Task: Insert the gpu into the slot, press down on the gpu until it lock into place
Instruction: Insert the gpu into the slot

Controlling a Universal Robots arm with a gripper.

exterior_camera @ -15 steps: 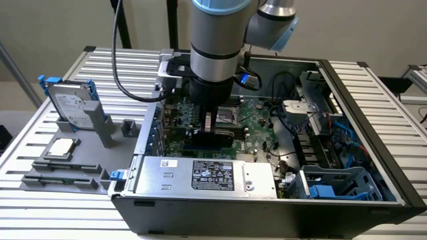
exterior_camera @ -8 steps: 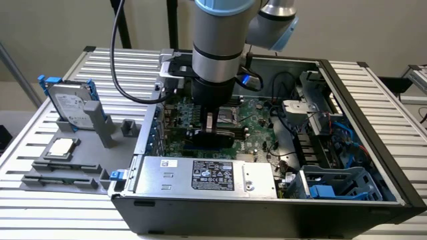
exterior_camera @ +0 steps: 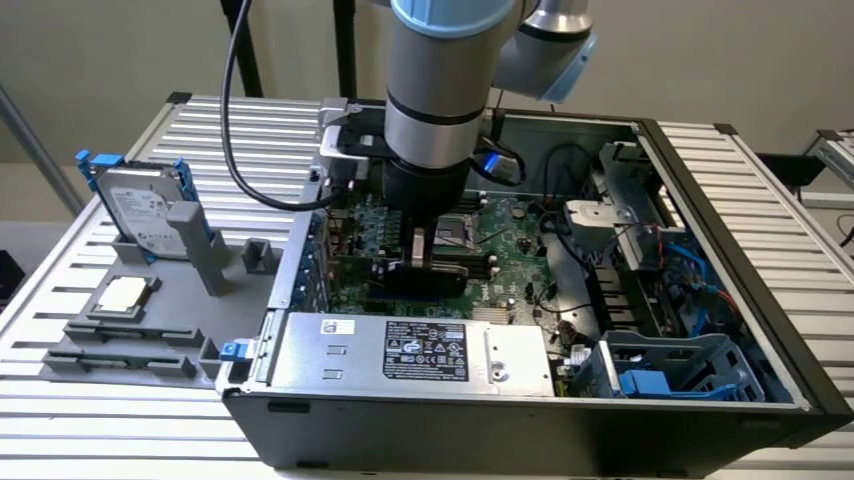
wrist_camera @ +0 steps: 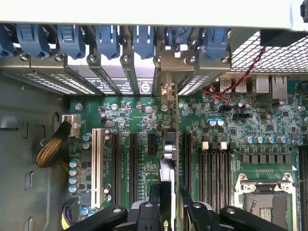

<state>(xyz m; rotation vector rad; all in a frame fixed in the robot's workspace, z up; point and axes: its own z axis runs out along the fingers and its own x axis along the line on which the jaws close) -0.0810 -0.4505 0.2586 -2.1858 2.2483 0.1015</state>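
Observation:
My gripper [exterior_camera: 419,256] reaches down into the open computer case and is part open around the gpu [exterior_camera: 424,279], a flat black card standing on edge on the green motherboard [exterior_camera: 514,225]. In the wrist view the gpu [wrist_camera: 168,168] shows edge-on as a thin strip running from between my fingers [wrist_camera: 155,207] to its metal bracket [wrist_camera: 167,91] at the case's rear wall. It lies parallel to the black expansion slots [wrist_camera: 134,163]. The blue slot is hidden under the card, and I cannot tell how deep the card sits.
The silver power-supply box [exterior_camera: 414,350] lies close in front of the card. Black memory slots [wrist_camera: 211,168] and the CPU socket [wrist_camera: 262,199] lie beside the card. A blue drive cage [exterior_camera: 667,370] and cables fill the exterior view's right. A hard drive [exterior_camera: 140,210] stands outside the case.

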